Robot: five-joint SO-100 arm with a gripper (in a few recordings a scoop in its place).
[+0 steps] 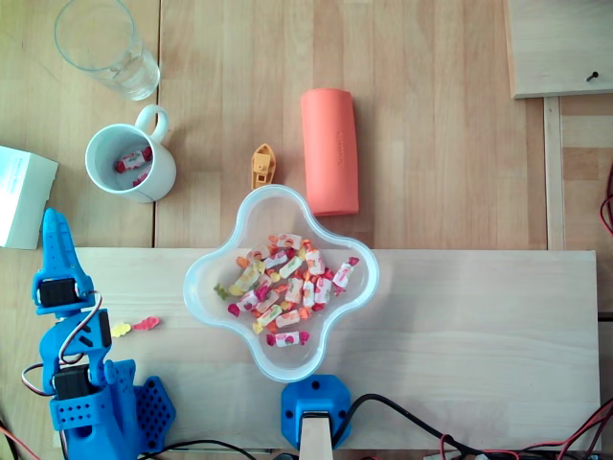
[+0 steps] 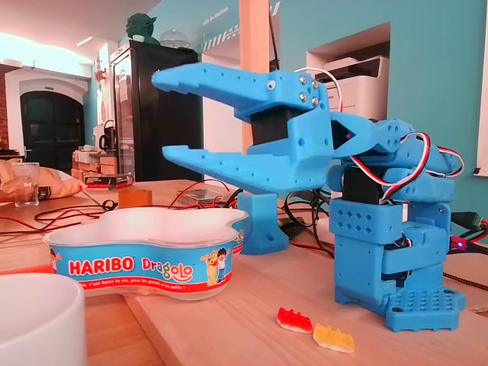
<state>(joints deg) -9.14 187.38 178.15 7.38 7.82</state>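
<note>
My blue gripper (image 2: 162,114) stands partly open with its jaws a little apart and nothing between them, raised above the wooden board. From above, the gripper (image 1: 55,225) points toward the far side at the table's left edge, near a white box (image 1: 19,196). A red gummy (image 2: 294,320) and a yellow gummy (image 2: 333,338) lie on the board beside the arm's base; from overhead they are the red gummy (image 1: 147,324) and yellow gummy (image 1: 122,330). A clover-shaped Haribo bowl (image 1: 201,278) of wrapped candies sits mid-table, and its wall (image 2: 137,267) faces the fixed view.
A white mug (image 1: 161,178) holding a few wrapped candies stands far left, with a glass (image 1: 101,43) behind it. An orange case (image 1: 329,150) and a small orange toy boat (image 1: 262,166) lie beyond the bowl. A blue mount (image 1: 314,407) sits at the near edge.
</note>
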